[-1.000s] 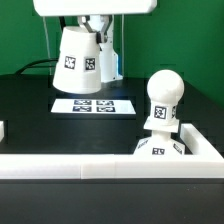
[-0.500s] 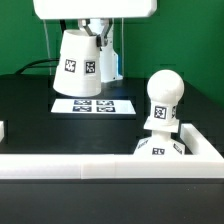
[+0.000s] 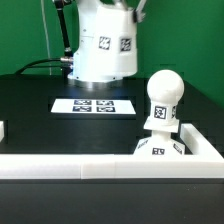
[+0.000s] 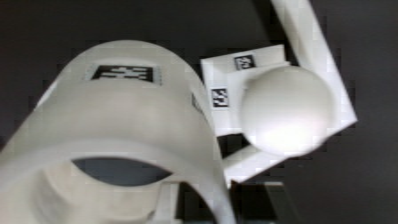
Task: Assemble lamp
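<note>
My gripper (image 4: 222,206) is shut on the wall of the white cone-shaped shade (image 3: 101,46), and the dark fingers (image 4: 260,205) sit on either side of that wall. In the exterior view the shade hangs high above the table, up and to the left of the bulb, and the picture's top edge cuts off most of the gripper. The ball-shaped bulb (image 3: 163,98) stands upright on the wedge-shaped base (image 3: 160,148) at the exterior view's right. In the wrist view the shade (image 4: 116,125) fills the near side, with the bulb (image 4: 285,105) and the tagged base (image 4: 231,82) beyond it.
The marker board (image 3: 92,104) lies flat on the black table below the shade. A long white rail (image 3: 100,166) runs along the front and turns up past the base on the right. A cable (image 3: 40,66) trails at the back left.
The shade, held in my gripper, has moved up and toward the exterior view's right, and looks about the same size. The bulb and base have not moved.
</note>
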You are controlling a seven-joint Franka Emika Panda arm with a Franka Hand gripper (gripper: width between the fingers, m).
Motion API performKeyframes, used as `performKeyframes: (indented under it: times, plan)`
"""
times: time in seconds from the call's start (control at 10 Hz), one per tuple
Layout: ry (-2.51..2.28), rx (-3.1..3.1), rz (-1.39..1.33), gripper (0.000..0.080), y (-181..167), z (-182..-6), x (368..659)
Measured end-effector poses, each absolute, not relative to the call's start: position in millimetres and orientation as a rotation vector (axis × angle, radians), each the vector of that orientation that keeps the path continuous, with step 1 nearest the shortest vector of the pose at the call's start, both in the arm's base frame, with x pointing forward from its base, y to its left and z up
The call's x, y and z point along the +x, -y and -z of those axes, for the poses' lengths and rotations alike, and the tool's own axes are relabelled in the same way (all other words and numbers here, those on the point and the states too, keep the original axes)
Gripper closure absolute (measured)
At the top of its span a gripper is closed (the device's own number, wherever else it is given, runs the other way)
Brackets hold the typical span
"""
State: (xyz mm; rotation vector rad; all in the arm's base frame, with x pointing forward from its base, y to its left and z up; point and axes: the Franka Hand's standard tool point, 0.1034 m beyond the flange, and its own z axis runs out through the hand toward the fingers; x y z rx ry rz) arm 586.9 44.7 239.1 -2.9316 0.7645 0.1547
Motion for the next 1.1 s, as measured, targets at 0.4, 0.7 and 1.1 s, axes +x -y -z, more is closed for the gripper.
performKeyframes:
  times: [0.4,0.7,1.1]
  plan:
    - [-0.838,-2.924,-0.156,0.0755,-79,-249.4,622]
    - [-0.816,-2.945,-0.168,0.0755,-103,-228.5,622]
    - [-0.756,-2.973,-0.162,0.0755,-124,-200.0,610]
